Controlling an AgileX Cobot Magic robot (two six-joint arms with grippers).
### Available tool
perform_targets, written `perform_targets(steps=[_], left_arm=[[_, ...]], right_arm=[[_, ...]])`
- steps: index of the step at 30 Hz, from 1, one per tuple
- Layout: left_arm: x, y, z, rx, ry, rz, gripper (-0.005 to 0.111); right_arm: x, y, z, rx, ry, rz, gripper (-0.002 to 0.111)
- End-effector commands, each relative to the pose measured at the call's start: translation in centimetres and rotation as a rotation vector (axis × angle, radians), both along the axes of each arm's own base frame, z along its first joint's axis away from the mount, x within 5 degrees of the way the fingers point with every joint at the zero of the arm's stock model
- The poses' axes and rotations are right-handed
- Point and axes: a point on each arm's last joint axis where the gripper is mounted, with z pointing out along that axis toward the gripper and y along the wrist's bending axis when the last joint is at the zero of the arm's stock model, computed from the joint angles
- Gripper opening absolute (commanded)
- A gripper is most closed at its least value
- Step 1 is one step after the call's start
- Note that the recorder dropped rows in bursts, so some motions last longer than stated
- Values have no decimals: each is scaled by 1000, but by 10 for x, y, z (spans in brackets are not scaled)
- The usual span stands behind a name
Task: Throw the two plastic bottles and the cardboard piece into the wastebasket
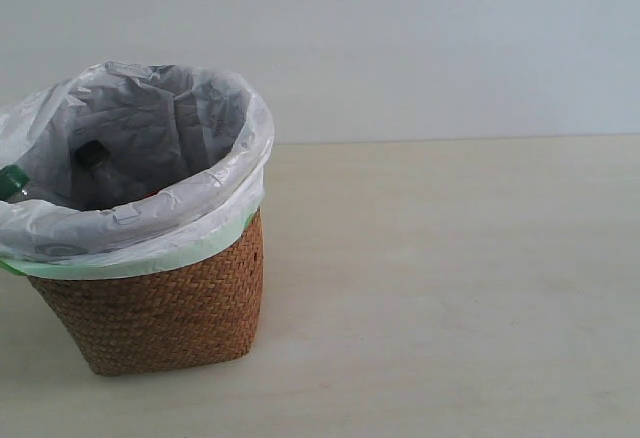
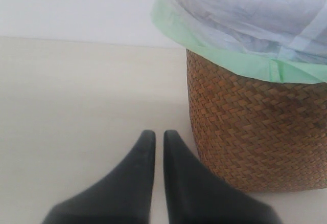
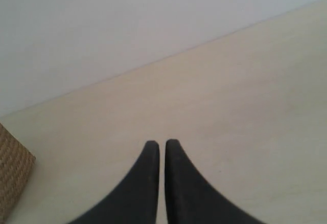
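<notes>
Pale table [image 1: 450, 288] | wastebasket [image 1: 160, 308] contents hidden except black cap [image 1: 90, 155], edge-cut green cap [image 1: 14, 178] | both jaws closed, empty

- You have one wastebasket [image 1: 160, 308] on one table [image 1: 450, 288].
- Inside it you can count two bottles: one green-capped bottle [image 1: 12, 179], one black-capped bottle [image 1: 90, 155].
- You have two pairs of jaws.
</notes>
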Motion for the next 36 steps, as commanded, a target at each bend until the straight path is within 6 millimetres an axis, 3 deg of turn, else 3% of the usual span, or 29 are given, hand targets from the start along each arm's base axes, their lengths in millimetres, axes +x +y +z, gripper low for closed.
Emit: perform_targets(steps=[1,25,31,36], left_arm=[[0,0,-1,-6,-2,6,6],[0,0,-1,-6,-2,6,6],[0,0,-1,-6,-2,6,6],[0,0,-1,-6,-2,6,6]], right_arm=[[-1,0,-2,-11,22,-2,0],[-2,0,-6,-15,66,-1,0],[-2,0,-6,-218,36,41,0],[-2,0,-6,-260,30,50,0]])
